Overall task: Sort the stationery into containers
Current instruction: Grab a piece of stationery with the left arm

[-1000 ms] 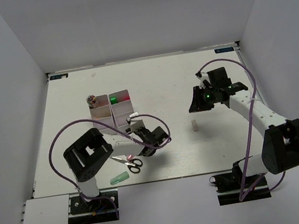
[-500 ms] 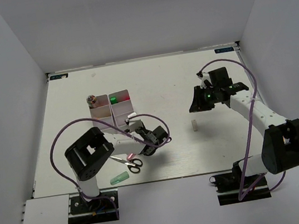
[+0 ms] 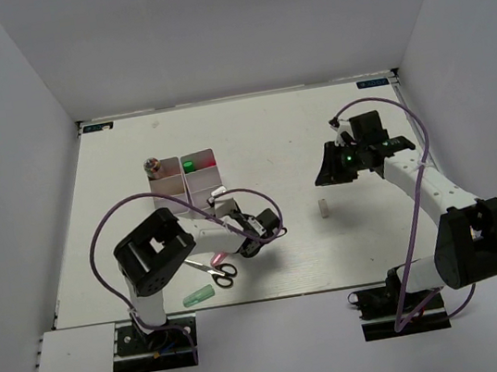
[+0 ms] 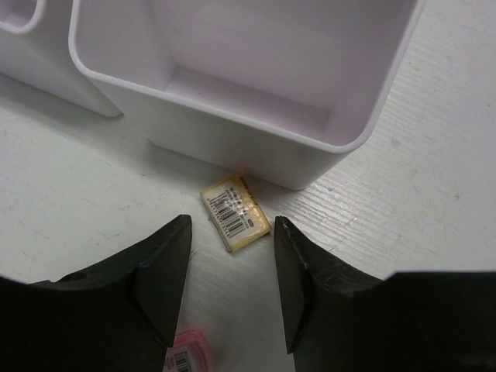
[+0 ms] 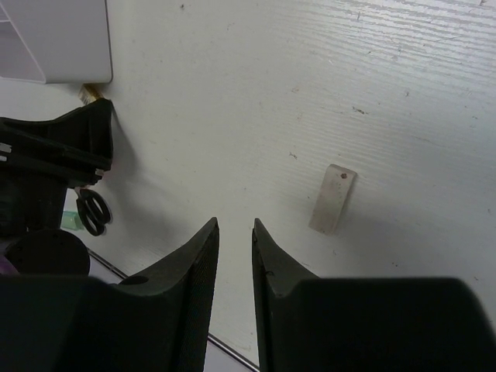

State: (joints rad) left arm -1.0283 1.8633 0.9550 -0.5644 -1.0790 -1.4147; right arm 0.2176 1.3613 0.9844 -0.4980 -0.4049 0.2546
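While the 2 jaws of the left gripper [image 4: 229, 229] are set apart, flanking a yellow eraser [image 4: 235, 211] at the foot of the white tray [image 4: 232, 147], those of the right gripper [image 5: 235, 226] are narrowly parted over the table [image 5: 403, 93], near a pale eraser [image 5: 333, 198].

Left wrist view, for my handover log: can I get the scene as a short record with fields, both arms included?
eraser: yellowish, barcode label, flat on the table at the foot of the tray wall
tray: white, nearest compartment shows nothing inside
left jaws: open, eraser lined up between the tips, not gripped
right jaws: slightly apart, holding nothing
block: white, lying alone ahead of the right jaws
scissors: on the table beside the left arm
marker: pale green, just nearer than the scissors
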